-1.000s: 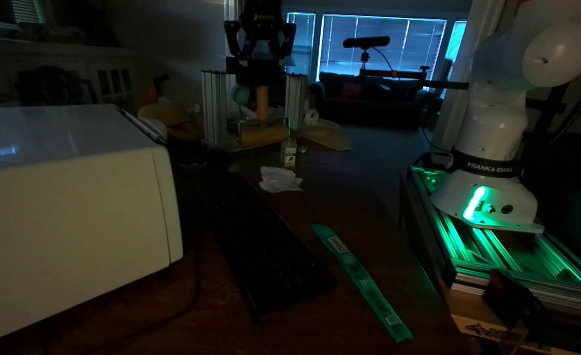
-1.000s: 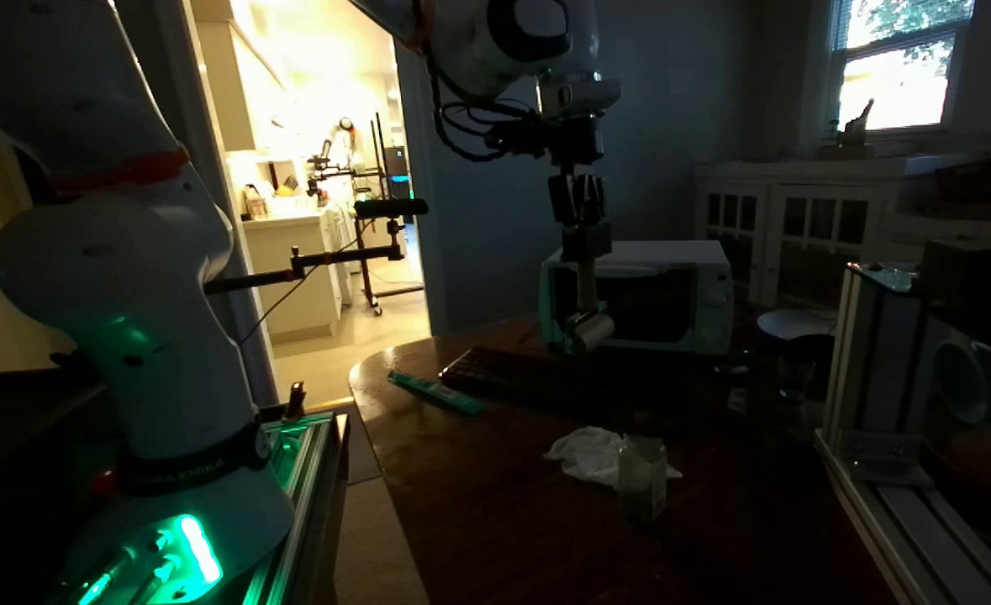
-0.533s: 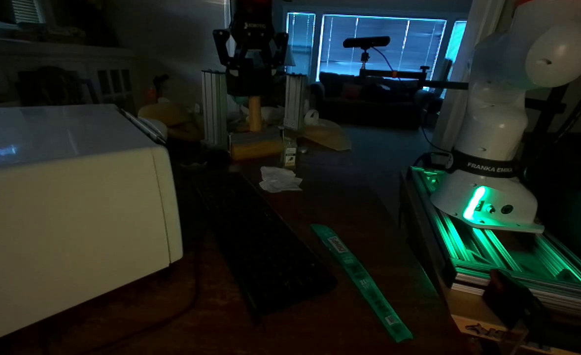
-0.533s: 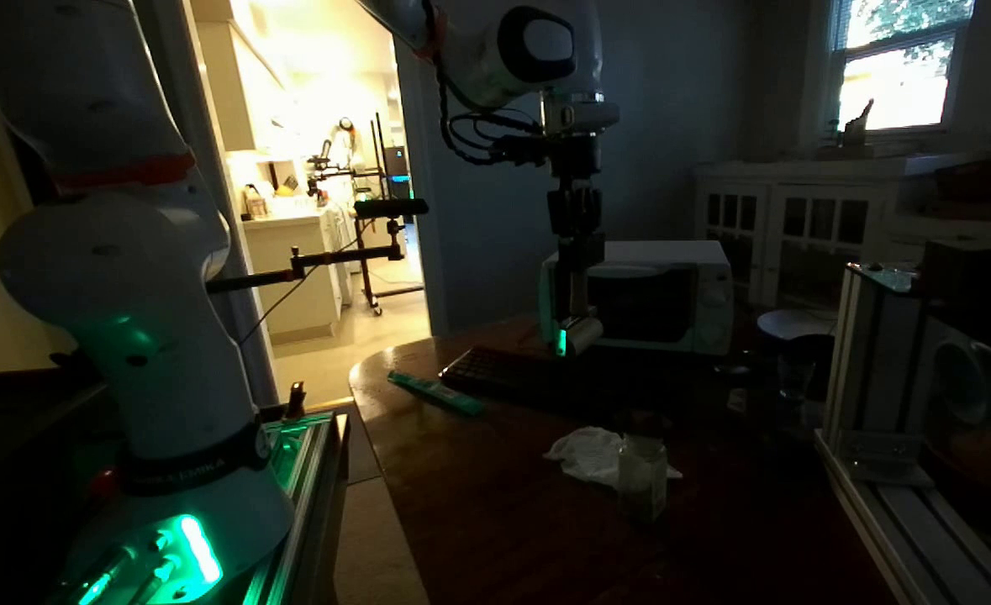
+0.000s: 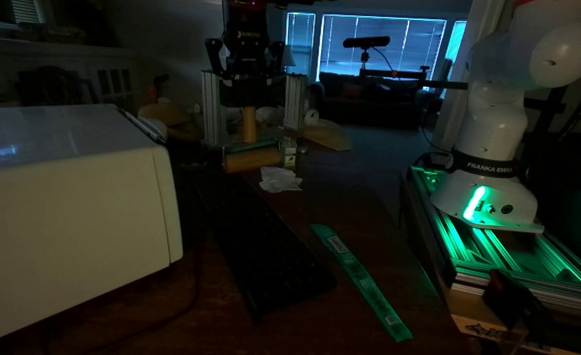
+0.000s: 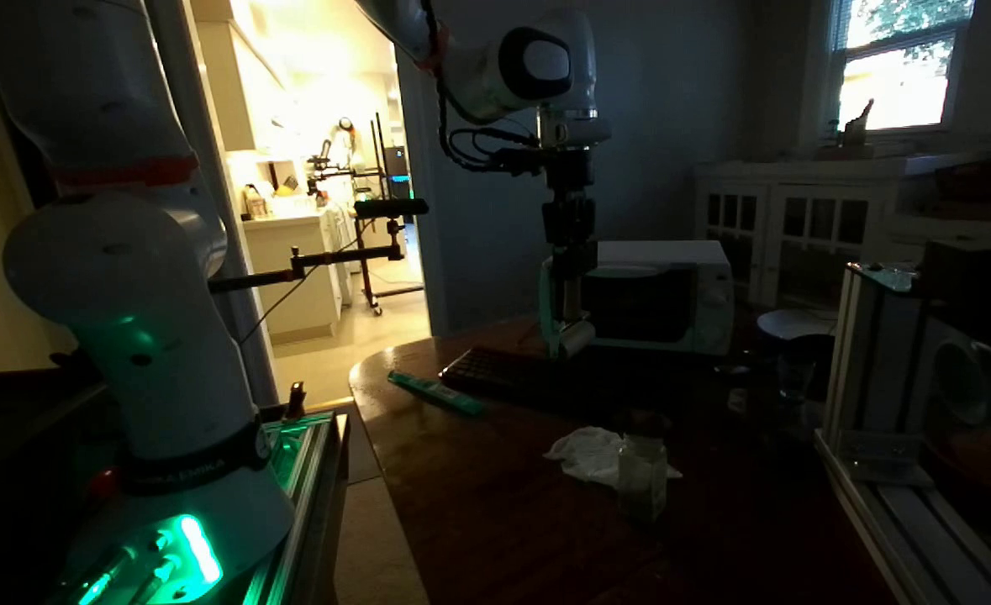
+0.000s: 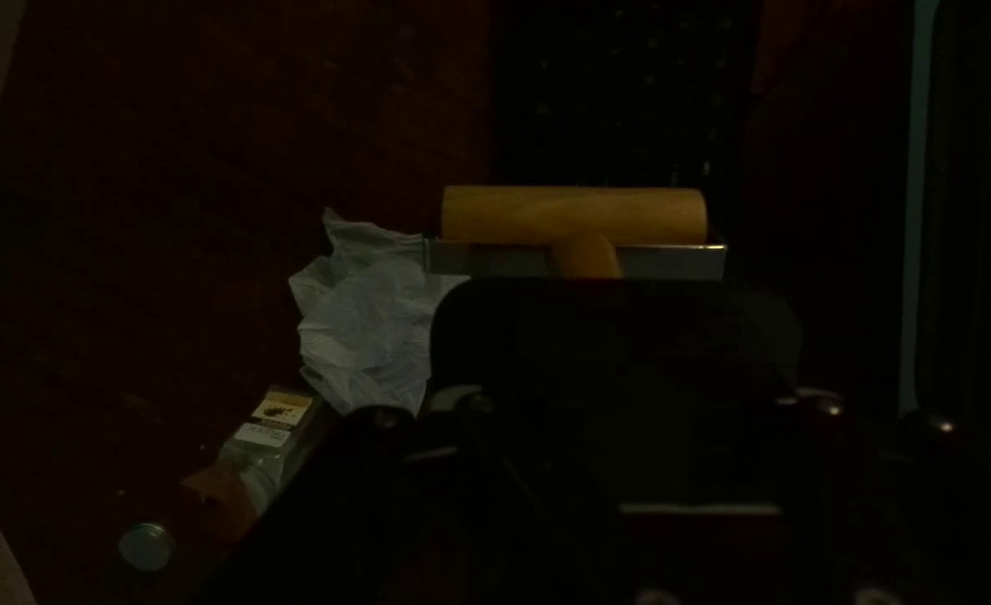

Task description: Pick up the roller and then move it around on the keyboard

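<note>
Clamping the roller (image 7: 575,215) by its handle (image 5: 249,125), the gripper (image 5: 247,93) is holding it head-down — likely to roll the keyboard (image 5: 268,241).

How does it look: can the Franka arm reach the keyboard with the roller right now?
Probably yes: the gripper holds the roller cylinder-down near the keyboard, and nothing visible stands between the two; the crumpled white sheet lies beside the keyboard. Their exact gap is unclear.

Dim wall (image 6: 482,260) beside a bright kitchen (image 6: 327,92), dark sofa (image 5: 379,107) below a window (image 5: 413,42)
</note>
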Tool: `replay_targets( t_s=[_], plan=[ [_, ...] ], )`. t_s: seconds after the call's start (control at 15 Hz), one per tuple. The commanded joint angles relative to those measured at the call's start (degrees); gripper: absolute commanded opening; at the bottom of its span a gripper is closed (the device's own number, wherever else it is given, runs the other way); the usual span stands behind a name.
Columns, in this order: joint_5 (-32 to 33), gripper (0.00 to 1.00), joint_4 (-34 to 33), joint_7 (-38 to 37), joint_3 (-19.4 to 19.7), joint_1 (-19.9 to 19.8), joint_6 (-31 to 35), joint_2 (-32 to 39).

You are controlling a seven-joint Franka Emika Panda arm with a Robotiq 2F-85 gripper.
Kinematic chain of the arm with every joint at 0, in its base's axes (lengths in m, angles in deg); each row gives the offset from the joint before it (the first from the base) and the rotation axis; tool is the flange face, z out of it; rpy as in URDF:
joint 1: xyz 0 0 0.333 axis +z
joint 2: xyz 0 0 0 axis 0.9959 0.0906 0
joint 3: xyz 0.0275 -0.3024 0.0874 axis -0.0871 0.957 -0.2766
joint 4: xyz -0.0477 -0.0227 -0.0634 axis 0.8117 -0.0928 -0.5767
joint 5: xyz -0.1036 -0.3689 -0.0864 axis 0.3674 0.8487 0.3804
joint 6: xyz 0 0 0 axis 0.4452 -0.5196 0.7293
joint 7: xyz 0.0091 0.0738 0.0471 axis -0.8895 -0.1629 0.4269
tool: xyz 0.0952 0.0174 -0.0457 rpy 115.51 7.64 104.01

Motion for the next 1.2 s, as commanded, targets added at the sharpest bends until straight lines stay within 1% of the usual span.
replay_targets(
  t_s=[0.0,0.4,0.6,0.67,0.73,0.8,1.0,1.07,1.13],
  plan=[
    [-0.12,0.33,0.43,-5.37,0.35,0.81,3.46,0.85],
    [-0.33,0.33,2.68,-10.17,0.16,2.17,7.59,1.63],
    [-2.59,0.33,4.52,-10.62,0.18,2.71,9.43,1.34],
    [-3.50,0.33,4.97,-9.99,0.31,2.72,9.13,0.95],
    [-1.77,0.33,3.17,-9.37,0.42,2.68,7.52,2.29],
    [-1.85,0.58,3.39,-9.36,0.42,2.73,7.56,2.35],
    [-1.83,0.58,3.39,-9.35,0.51,2.71,7.56,2.41],
    [-1.26,0.33,3.89,-10.16,0.42,2.80,8.34,2.56],
    [-1.46,0.33,4.45,-10.67,0.38,2.85,9.03,2.65]
  ],
)
